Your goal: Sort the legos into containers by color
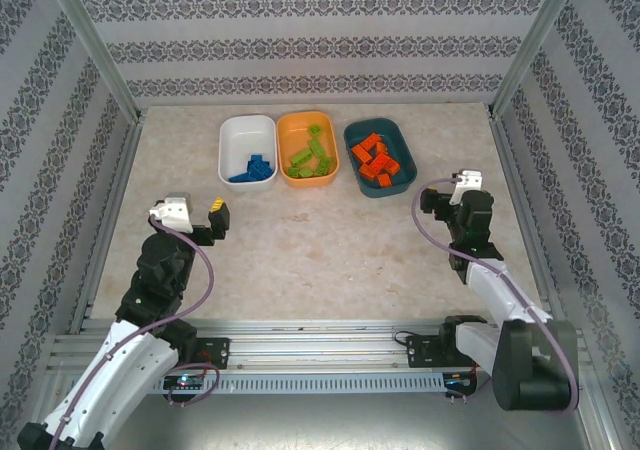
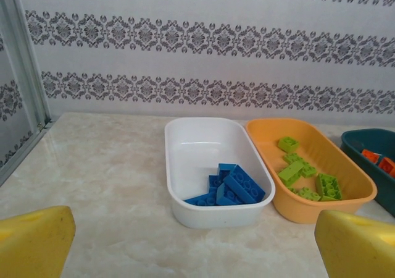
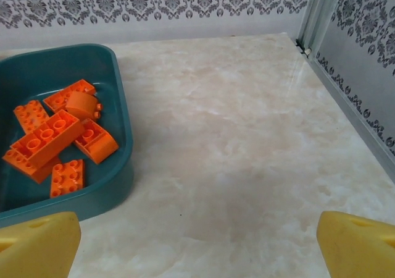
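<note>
Blue, green and orange legos lie sorted by colour in three containers at the far side of the table [image 1: 330,240], and both claws stand spread apart with nothing in them.

Side by side, left to right as the robot faces them: the white container [image 1: 232,130] has the blue legos [image 1: 255,169] heaped at its near end; the orange container [image 1: 290,122] in the middle has the green legos [image 1: 312,157] scattered along it; the teal container [image 1: 350,130] has the orange legos [image 1: 376,158] piled inside. The left gripper [image 1: 216,215] hangs on the near side of the white container, its yellow pads [image 2: 34,241] wide apart over bare tabletop. The right gripper [image 3: 197,241] sits near the teal container's right side and a little nearer the arm bases, also wide apart over bare marble-patterned surface.
</note>
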Available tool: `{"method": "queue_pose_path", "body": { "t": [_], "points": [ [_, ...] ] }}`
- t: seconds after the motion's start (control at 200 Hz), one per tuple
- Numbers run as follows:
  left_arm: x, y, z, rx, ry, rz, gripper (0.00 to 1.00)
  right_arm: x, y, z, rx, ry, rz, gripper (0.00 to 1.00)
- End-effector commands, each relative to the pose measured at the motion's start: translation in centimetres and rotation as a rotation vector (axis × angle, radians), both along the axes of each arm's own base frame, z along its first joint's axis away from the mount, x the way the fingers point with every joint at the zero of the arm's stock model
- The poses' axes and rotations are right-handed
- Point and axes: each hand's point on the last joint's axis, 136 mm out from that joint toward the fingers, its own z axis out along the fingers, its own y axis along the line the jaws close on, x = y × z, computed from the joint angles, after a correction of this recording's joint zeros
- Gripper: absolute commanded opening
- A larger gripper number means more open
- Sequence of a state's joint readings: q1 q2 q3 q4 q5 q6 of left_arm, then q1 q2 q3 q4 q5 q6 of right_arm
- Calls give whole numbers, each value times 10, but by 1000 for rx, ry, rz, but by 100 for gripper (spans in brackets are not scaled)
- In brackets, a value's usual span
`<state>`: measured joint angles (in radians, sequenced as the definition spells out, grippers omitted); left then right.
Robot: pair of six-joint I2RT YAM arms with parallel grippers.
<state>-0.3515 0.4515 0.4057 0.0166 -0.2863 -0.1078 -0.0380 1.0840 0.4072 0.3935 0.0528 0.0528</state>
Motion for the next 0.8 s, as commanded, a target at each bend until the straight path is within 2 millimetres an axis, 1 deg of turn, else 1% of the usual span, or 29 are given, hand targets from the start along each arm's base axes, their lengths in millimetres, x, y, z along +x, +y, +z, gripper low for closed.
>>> {"method": "queue_pose_path", "body": {
  "t": [0.0, 0.13, 0.26, 0.385, 0.475, 0.565, 0.635, 0.754, 0.794],
  "points": [
    [2, 9, 9, 4, -46, 51, 100, 14, 4, 5, 24, -75, 32, 98],
    [2, 19, 2, 9, -17, 100, 100, 23, 6, -9, 35, -55, 43, 98],
    [3, 27, -5, 15, 10, 139, 100, 30, 6, -15, 49, -54, 47, 98],
    [8, 38, -17, 35, 31, 190, 100, 34, 7, -20, 59, -43, 56, 98],
    [14, 50, -32, 21, 36, 237, 100, 37, 11, -22, 64, -38, 74, 98],
    [23, 57, -46, 32, 49, 259, 100, 38, 12, -20, 66, -40, 82, 98],
    [33, 63, -54, 43, 63, 272, 100, 38, 10, -21, 67, -37, 73, 98],
    [58, 63, -66, 80, 76, 241, 100, 38, 10, -22, 67, -39, 74, 98],
    [66, 64, -73, 84, 84, 232, 100, 38, 10, -21, 67, -39, 74, 98]
  ]
}}
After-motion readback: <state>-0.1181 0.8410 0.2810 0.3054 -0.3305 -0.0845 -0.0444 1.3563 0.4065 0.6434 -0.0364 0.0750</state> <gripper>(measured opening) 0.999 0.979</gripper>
